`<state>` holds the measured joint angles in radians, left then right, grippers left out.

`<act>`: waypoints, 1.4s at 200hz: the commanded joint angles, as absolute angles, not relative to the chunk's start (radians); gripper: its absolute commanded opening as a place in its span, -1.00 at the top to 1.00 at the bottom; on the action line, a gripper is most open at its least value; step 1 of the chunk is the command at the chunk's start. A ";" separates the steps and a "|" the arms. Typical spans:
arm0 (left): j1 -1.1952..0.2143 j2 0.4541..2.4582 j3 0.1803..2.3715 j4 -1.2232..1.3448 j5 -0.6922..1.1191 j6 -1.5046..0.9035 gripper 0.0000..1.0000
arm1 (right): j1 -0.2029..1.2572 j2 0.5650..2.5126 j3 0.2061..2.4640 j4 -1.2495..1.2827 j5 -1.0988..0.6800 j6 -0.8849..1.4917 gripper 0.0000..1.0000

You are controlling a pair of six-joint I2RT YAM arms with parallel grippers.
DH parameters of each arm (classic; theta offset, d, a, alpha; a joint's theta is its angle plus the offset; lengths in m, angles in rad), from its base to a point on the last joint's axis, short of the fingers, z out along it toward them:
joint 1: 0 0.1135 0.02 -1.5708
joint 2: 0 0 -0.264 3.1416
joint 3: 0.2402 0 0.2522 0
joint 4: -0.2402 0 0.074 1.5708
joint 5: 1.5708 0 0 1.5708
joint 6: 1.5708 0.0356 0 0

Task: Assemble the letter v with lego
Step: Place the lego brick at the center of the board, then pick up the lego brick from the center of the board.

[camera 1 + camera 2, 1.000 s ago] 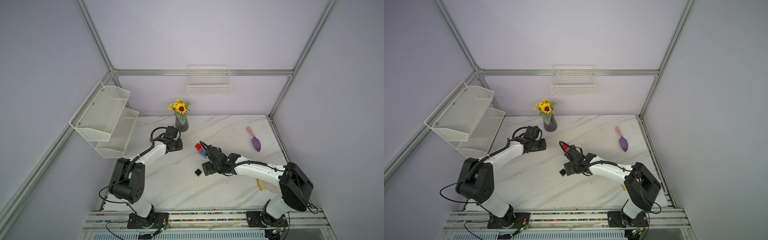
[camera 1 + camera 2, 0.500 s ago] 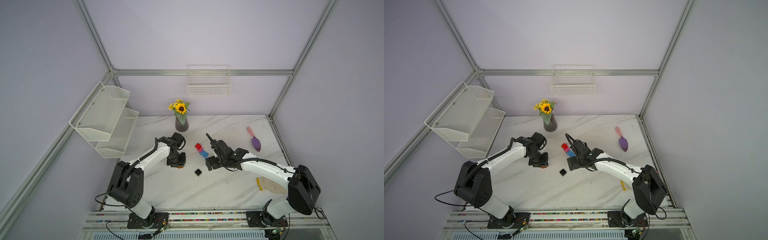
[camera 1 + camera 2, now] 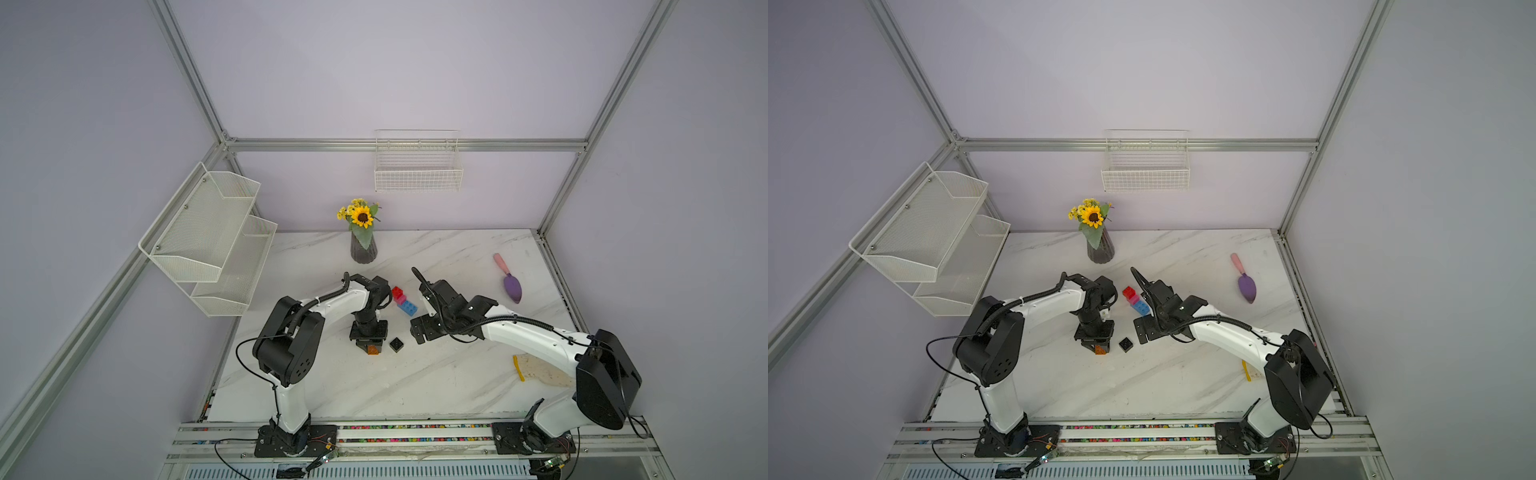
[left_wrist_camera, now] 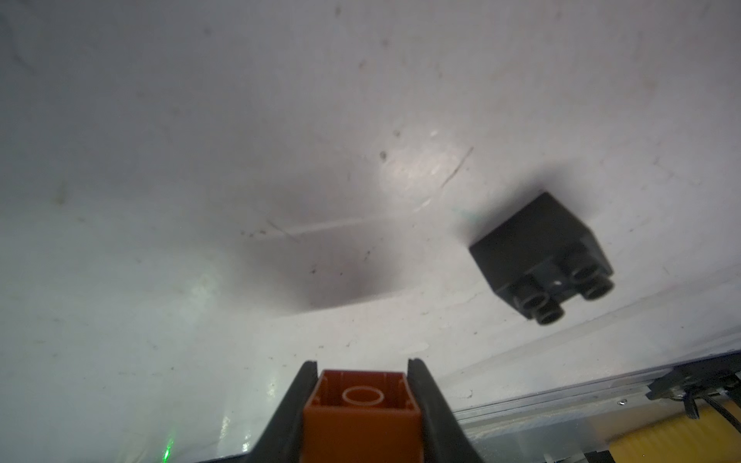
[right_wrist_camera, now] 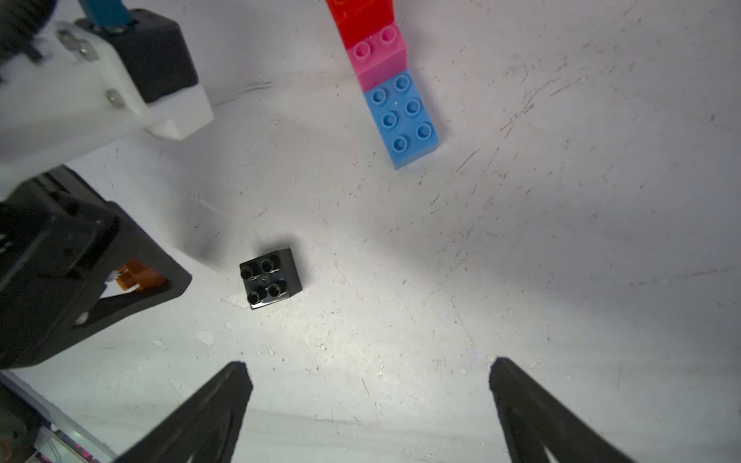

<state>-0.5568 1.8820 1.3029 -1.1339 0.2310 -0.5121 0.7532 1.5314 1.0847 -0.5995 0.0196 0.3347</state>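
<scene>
On table (image 3: 436, 374), blue brick (image 3: 408, 308) diagonal, studs-up

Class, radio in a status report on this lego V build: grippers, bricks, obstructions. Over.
Left gripper shut on orange brick. Right gripper open, empty. Red-pink-blue stack joined; black brick loose. Nothing in the way.

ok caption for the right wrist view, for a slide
Open right gripper facing a black brick; left gripper holds an orange brick, red-pink-blue stack nearby.
</scene>
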 commanded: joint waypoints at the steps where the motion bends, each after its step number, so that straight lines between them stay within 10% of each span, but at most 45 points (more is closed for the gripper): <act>1: -0.565 1.905 1.353 -1.145 0.255 -0.489 0.53 | 0.747 1.527 1.104 -0.623 0.011 0.325 -0.95; 159: -0.554 1.916 1.326 -1.001 0.206 -0.541 -0.10 | 0.749 1.515 1.043 -0.520 -0.097 0.354 -0.95; 280: -0.464 1.222 0.910 -0.694 -0.096 -0.712 -0.61 | 1.123 1.762 1.190 -0.402 0.233 0.807 -0.79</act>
<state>-0.5014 1.3384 0.9695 -0.7471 0.0154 -0.6765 1.0840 1.6836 1.1465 -0.4580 0.1101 0.6327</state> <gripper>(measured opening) 0.771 0.899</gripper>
